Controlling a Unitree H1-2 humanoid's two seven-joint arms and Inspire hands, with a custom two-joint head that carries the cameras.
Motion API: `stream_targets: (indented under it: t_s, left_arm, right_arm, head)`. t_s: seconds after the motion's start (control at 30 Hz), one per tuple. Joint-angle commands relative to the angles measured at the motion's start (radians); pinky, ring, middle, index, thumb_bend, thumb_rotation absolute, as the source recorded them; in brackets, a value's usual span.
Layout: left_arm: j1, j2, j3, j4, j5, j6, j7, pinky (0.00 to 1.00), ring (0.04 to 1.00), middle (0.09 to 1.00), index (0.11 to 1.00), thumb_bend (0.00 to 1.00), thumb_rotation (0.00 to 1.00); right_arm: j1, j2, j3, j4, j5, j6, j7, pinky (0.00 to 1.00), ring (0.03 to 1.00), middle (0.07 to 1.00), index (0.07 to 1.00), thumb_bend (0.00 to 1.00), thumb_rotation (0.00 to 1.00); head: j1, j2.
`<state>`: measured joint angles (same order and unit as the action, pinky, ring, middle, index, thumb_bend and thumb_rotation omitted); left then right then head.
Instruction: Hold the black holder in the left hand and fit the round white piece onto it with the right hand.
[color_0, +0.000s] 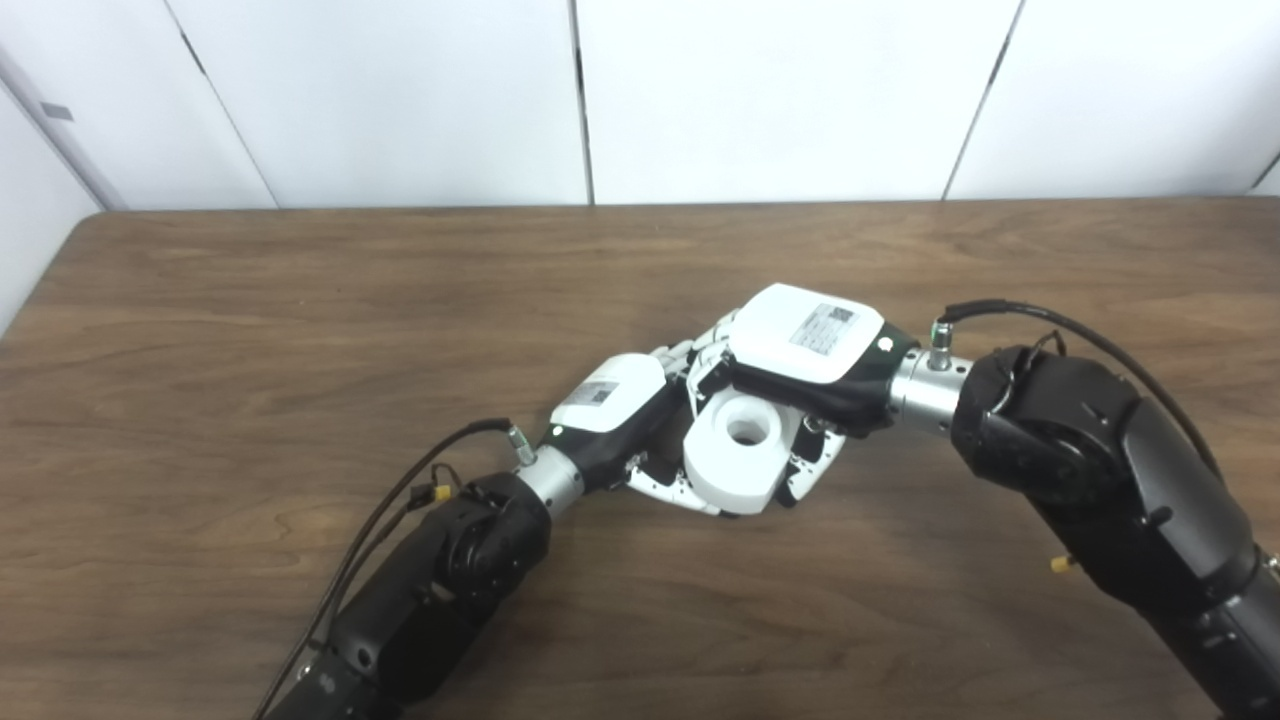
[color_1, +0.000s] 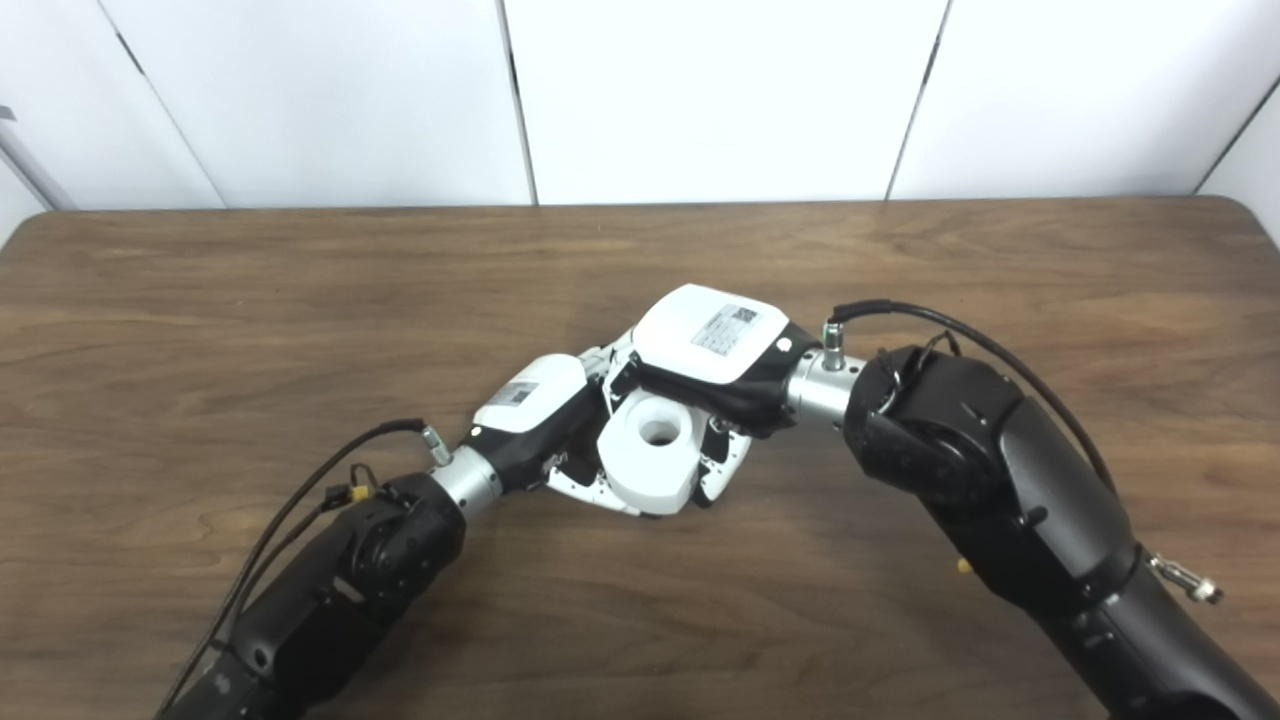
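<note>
The round white piece (color_0: 735, 462), a thick ring with a hole in its middle, sits between my two hands just above the table's centre. My right hand (color_0: 805, 350) reaches over it from the right, its fingers (color_0: 812, 470) closed around the ring's far and right sides. From the lower left, my left hand (color_0: 612, 405) meets it with fingers (color_0: 665, 490) curled under the ring's near-left edge. The black holder is almost wholly hidden beneath the white piece and the hands. The same cluster shows in the right eye view, around the white piece (color_1: 650, 465).
The brown wooden table (color_0: 300, 330) runs to a white panelled wall at the back. Black cables loop off both wrists, left (color_0: 420, 475) and right (color_0: 1040, 315). My right forearm (color_0: 1100, 470) stands high over the table's right side.
</note>
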<state>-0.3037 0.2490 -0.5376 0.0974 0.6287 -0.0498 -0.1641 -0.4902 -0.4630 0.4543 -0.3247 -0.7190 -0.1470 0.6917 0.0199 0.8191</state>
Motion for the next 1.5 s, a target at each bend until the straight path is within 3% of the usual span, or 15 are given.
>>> stream_targets:
  t_s: [0.0, 0.47, 0.6, 0.63, 0.67, 0.77, 1.07, 1.47]
  left_arm:
    - [0.038, 0.022, -0.037, 0.027, 0.017, 0.035, -0.101, 0.98, 1.0, 0.967, 0.485, 0.52, 0.07]
    - [0.039, 0.035, -0.033, 0.013, 0.014, 0.04, -0.12, 0.98, 1.0, 0.965, 0.485, 0.52, 0.07]
    - [0.04, 0.034, -0.031, 0.013, 0.014, 0.042, -0.119, 0.98, 1.0, 0.963, 0.484, 0.52, 0.07]
    - [0.041, 0.033, -0.031, 0.012, 0.013, 0.044, -0.121, 0.98, 1.0, 0.964, 0.484, 0.52, 0.07]
    - [0.041, 0.033, -0.031, 0.011, 0.013, 0.045, -0.122, 0.98, 1.0, 0.964, 0.485, 0.52, 0.07]
    - [0.04, 0.032, -0.033, 0.015, 0.018, 0.043, -0.118, 0.98, 1.0, 0.964, 0.484, 0.52, 0.07]
    - [0.038, 0.029, -0.037, 0.023, 0.022, 0.043, -0.118, 0.98, 1.0, 0.961, 0.484, 0.52, 0.07]
    - [0.036, 0.028, -0.037, 0.031, 0.021, 0.039, -0.114, 0.98, 1.0, 0.962, 0.484, 0.52, 0.07]
  right_arm:
    - [-0.01, -0.008, -0.005, 0.014, -0.012, -0.01, 0.001, 0.82, 0.822, 0.708, 0.48, 0.53, 0.14]
    - [0.004, -0.007, -0.023, 0.069, -0.041, -0.004, -0.045, 0.83, 0.817, 0.718, 0.481, 0.52, 0.14]
    - [0.009, -0.006, -0.029, 0.058, -0.046, 0.024, -0.034, 0.85, 0.829, 0.736, 0.489, 0.52, 0.14]
    - [0.01, -0.004, -0.031, 0.052, -0.049, 0.032, -0.032, 0.84, 0.822, 0.745, 0.637, 0.71, 0.16]
    - [0.011, -0.003, -0.032, 0.048, -0.05, 0.037, -0.031, 0.83, 0.818, 0.753, 0.71, 0.78, 0.17]
    - [0.017, 0.004, -0.043, 0.037, -0.045, 0.058, -0.034, 0.82, 0.812, 0.781, 0.862, 0.86, 0.17]
    - [0.025, 0.008, -0.058, 0.035, -0.039, 0.042, -0.07, 0.79, 0.801, 0.801, 0.987, 0.87, 0.16]
    - [0.025, 0.016, -0.079, 0.038, -0.036, 0.014, -0.122, 0.73, 0.785, 0.838, 1.0, 0.89, 0.19]
  head:
    - [0.001, 0.002]
    - [-0.011, 0.003]
    - [-0.01, 0.002]
    - [-0.01, 0.002]
    - [-0.01, 0.002]
    - [-0.01, 0.002]
    - [-0.011, 0.003]
    - [-0.011, 0.004]
